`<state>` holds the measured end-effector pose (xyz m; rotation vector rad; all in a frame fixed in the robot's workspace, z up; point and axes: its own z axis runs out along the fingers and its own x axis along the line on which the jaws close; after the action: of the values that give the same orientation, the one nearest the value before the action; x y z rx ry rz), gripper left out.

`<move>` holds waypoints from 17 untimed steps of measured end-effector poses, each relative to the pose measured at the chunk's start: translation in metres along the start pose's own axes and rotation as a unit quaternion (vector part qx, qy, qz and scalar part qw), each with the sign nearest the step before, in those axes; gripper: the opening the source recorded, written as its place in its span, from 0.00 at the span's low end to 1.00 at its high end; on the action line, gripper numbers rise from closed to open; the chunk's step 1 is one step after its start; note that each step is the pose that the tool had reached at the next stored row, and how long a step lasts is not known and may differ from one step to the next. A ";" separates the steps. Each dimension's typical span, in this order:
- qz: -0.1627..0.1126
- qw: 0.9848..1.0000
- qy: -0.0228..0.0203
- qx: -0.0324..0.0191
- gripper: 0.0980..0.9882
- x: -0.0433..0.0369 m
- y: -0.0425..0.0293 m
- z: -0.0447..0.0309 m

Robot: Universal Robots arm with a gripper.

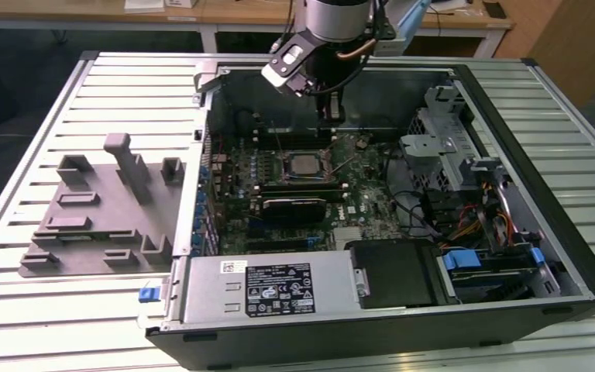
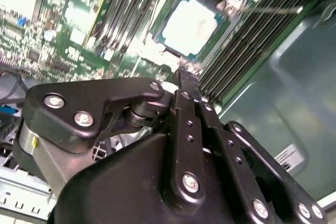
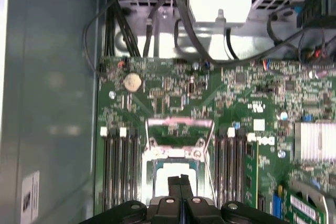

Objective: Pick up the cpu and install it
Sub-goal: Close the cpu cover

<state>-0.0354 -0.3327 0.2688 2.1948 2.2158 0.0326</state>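
Note:
The cpu (image 1: pixel 306 164) lies flat in the socket on the green motherboard (image 1: pixel 365 209) inside the open computer case, its silver top facing up. It shows in both wrist views (image 2: pixel 191 24) (image 3: pixel 170 170). The socket's metal frame (image 3: pixel 180 129) stands folded back beside it. My gripper (image 1: pixel 330 132) hangs several cm above the board at the far side of the socket. Its two black fingers (image 3: pixel 175 186) are pressed together with nothing between them, and their tips (image 2: pixel 186 72) are well above and away from the cpu.
A grey plastic fixture tray (image 1: pixel 101 209) lies on the slatted table at the exterior view's left. The case holds a power supply (image 1: pixel 266 287), a drive cage (image 1: pixel 437 147), cables (image 1: pixel 483 217), memory slots (image 3: pixel 121 166) beside the socket and a finned heat sink (image 3: pixel 315 140).

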 end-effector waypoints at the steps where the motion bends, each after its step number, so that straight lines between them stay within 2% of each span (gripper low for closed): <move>1: 0.000 1.000 0.000 0.000 0.01 0.0000 0.0031 0.0001; 14: 0.000 1.000 0.000 0.000 0.01 0.0004 0.0476 0.0015; 17: 0.000 1.000 0.000 0.000 0.01 0.0005 0.0560 0.0018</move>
<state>0.0207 -0.3316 0.2686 2.1949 2.2158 0.0324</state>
